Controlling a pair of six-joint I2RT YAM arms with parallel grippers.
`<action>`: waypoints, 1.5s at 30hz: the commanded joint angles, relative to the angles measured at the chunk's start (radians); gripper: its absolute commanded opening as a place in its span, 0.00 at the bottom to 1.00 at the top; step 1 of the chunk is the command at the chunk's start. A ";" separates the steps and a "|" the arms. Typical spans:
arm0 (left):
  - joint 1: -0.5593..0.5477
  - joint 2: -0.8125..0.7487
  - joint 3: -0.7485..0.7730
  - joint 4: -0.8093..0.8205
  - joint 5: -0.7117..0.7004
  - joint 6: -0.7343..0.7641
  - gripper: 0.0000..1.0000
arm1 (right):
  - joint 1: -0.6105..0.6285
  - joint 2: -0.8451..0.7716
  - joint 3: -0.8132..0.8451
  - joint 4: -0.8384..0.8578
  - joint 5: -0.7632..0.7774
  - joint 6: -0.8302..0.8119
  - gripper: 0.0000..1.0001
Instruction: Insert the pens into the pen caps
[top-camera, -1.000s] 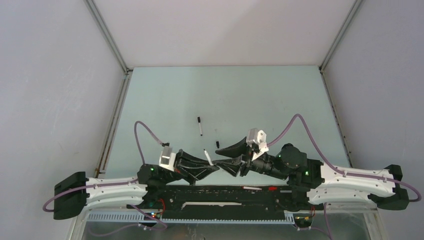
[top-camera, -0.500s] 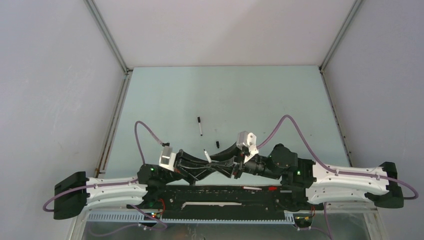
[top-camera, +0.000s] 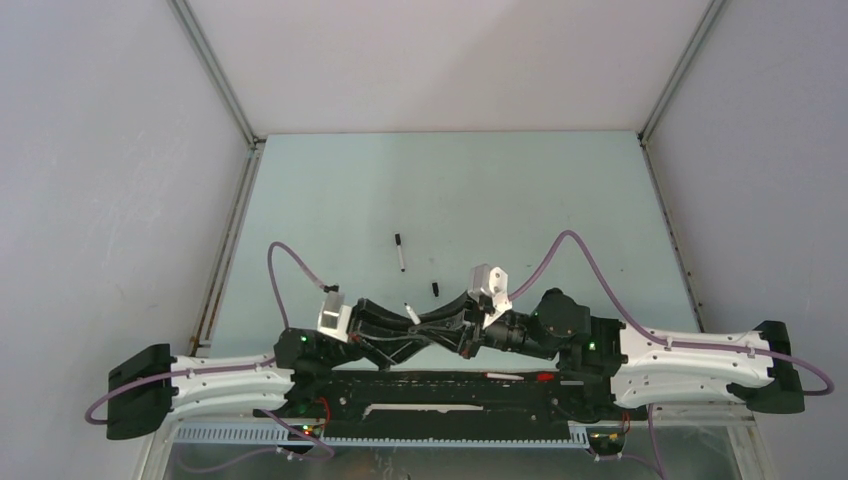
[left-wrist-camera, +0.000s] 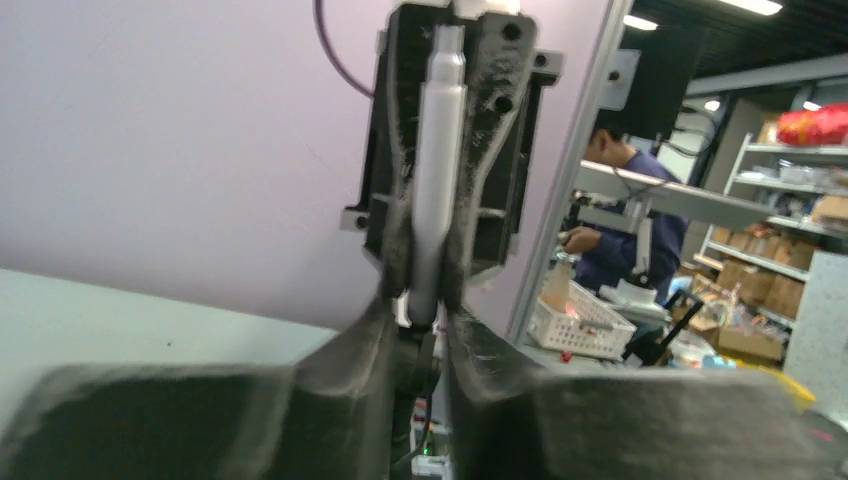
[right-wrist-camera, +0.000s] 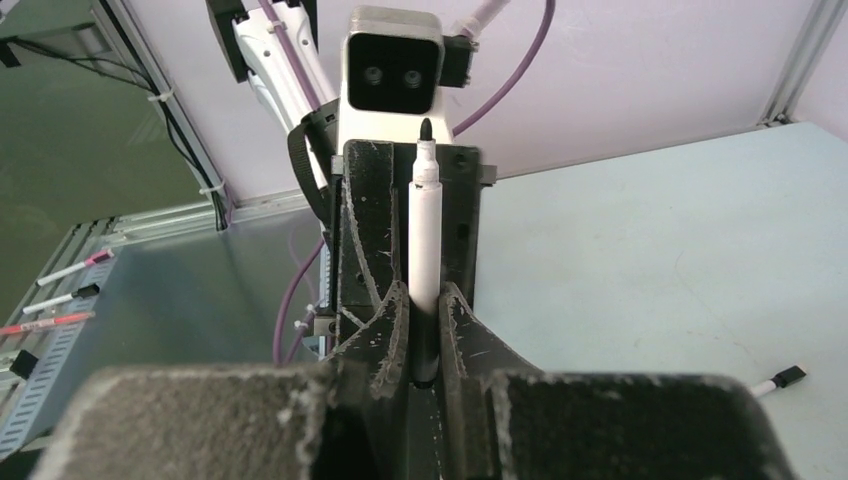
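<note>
One white pen (right-wrist-camera: 424, 235) runs lengthwise between both grippers, which face each other well above the near table. Its black nib (right-wrist-camera: 425, 132) points up and away from both grippers. My right gripper (right-wrist-camera: 425, 315) is shut on the pen's near end. My left gripper (left-wrist-camera: 425, 318) is opening on the same pen (left-wrist-camera: 436, 170) from the opposite side. From above, left gripper (top-camera: 425, 328) and right gripper (top-camera: 442, 318) overlap, with only a short white stretch of pen (top-camera: 410, 312) showing. A loose black pen cap (top-camera: 435, 289) lies just beyond them. A second pen (top-camera: 401, 253) with a black end lies farther out.
Purple cables (top-camera: 290, 265) arch over each arm. Metal frame rails (top-camera: 225, 250) border the pale table at the left and right. In the right wrist view a black-tipped white pen end (right-wrist-camera: 782, 380) lies on the table at the right edge.
My right arm slid left toward the left gripper and its jaws closed onto the pen that the left gripper held. The left arm stayed nearly still.
</note>
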 joint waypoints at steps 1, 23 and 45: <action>-0.004 -0.040 -0.019 -0.050 -0.078 -0.005 0.43 | 0.014 -0.005 0.032 0.007 0.020 -0.026 0.00; -0.004 -0.384 0.007 -0.452 -0.198 0.097 0.76 | -0.154 -0.045 0.105 -0.384 -0.182 0.099 0.00; -0.004 -0.281 0.022 -0.322 -0.159 0.060 0.45 | -0.128 0.036 0.133 -0.401 -0.261 0.092 0.00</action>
